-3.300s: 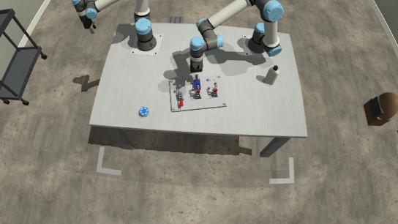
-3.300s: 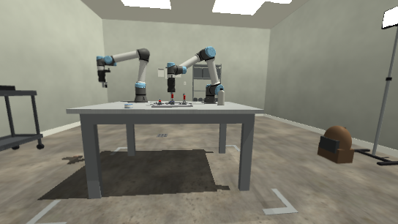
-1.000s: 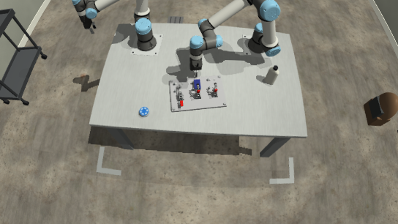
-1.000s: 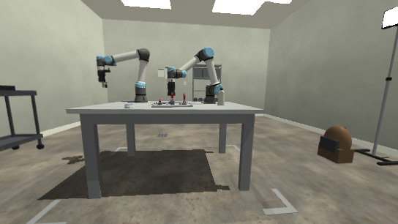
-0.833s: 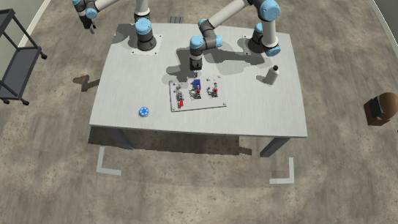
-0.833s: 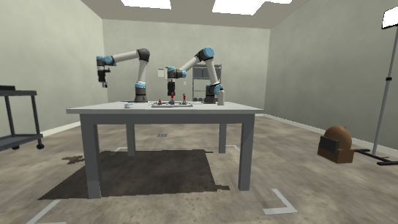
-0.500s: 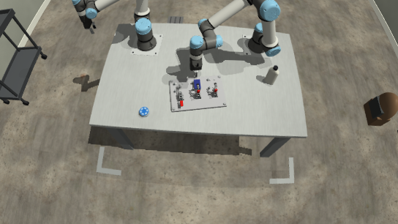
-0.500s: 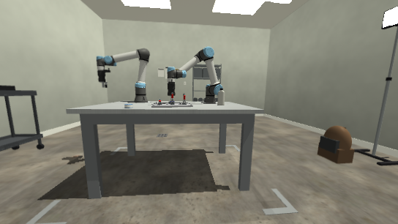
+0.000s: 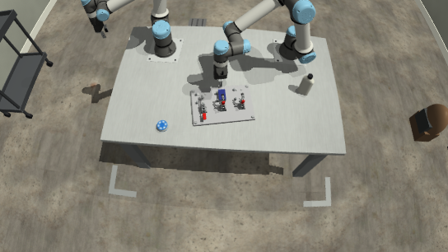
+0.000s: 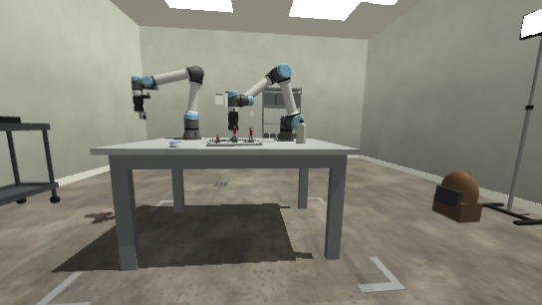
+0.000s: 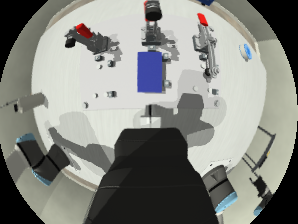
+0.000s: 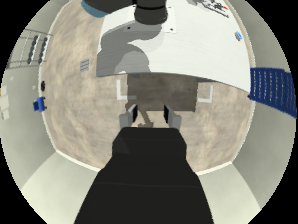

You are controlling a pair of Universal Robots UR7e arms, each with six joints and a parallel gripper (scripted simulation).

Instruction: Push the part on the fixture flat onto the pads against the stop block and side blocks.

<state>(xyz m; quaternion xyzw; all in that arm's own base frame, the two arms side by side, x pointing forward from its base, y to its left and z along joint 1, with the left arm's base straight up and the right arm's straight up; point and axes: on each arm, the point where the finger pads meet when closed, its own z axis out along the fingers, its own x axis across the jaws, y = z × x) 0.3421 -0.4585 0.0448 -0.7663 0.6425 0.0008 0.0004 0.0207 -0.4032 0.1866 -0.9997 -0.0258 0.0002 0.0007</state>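
1. The left hand (image 9: 220,83) (image 10: 233,129) (image 11: 150,110) is clenched on nothing, pointing down at the near end of the blue block (image 9: 221,92) (image 11: 150,72). A narrow gap shows between them in the wrist view.
2. The block is on the flat board (image 9: 243,117) (image 10: 234,145) (image 11: 130,102), which lies on the desk (image 9: 280,128) (image 10: 224,151) (image 11: 55,90) (image 12: 215,55). I cannot tell whether the block is fully down on its pads or touching the stops.
3. The middle clamp (image 9: 223,105) (image 11: 151,34) stands at the block's far end from the left hand, blocking the way on that side. Small metal posts (image 11: 167,83) stand close along one long side.
4. Two more red-handled clamps flank it: one toward the bottle (image 9: 242,102) (image 11: 95,41), the other toward the cart (image 9: 203,110) (image 11: 206,47). Both are apart from the block.
5. The right hand (image 9: 104,33) (image 10: 142,116) (image 12: 150,110) is released, its fingers spread, out past the desk edge and well apart from the board.
6. A pale bottle (image 9: 305,87) (image 10: 301,134) (image 11: 32,103) stands upright on the desk, well apart from the board. A blue-and-white disc (image 9: 162,125) (image 10: 174,144) (image 11: 246,51) (image 12: 238,36) lies on the board's other side.
7. On the floor beyond are a dark cart (image 9: 22,80) (image 10: 30,127) (image 11: 267,131) and a rounded brown object (image 9: 436,121) (image 10: 460,186).

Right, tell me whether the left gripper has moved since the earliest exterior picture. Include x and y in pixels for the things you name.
Yes, downward: in the exterior view, the left gripper (image 9: 220,83) (image 10: 233,130) (image 11: 150,110) is closer to the table top's (image 9: 280,123) (image 10: 299,148) (image 11: 55,85) (image 12: 210,50) height than it was.
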